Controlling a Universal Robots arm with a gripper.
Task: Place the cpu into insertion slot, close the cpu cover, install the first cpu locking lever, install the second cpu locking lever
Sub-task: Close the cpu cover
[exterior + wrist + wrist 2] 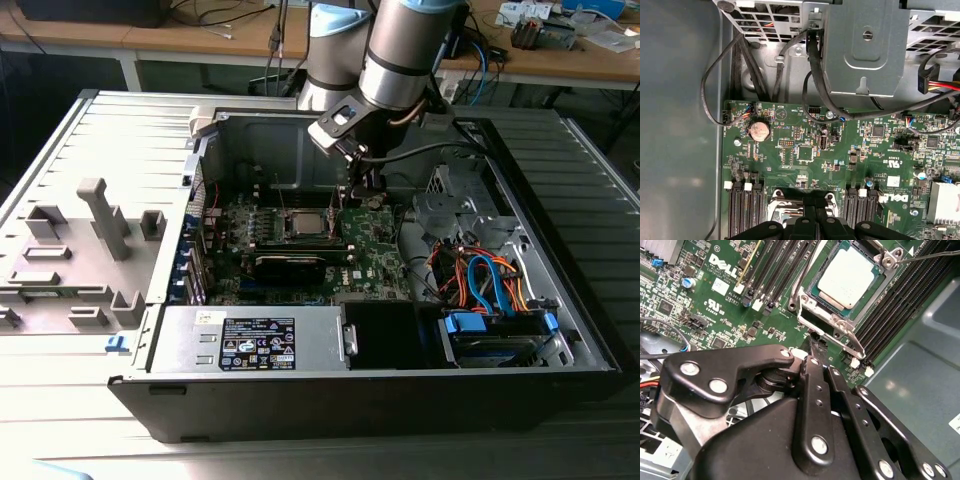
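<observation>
Green board [715,305], cpu [850,277] just beyond claw [815,343]

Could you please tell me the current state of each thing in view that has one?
cpu: seated in the insertion slot.
cpu cover: raised open beside the cpu.
locking lever: angled away from the slot, apparently unlatched.
gripper: jaws shut, empty, beside the cpu cover.
computer case: open, side panel off.
</observation>
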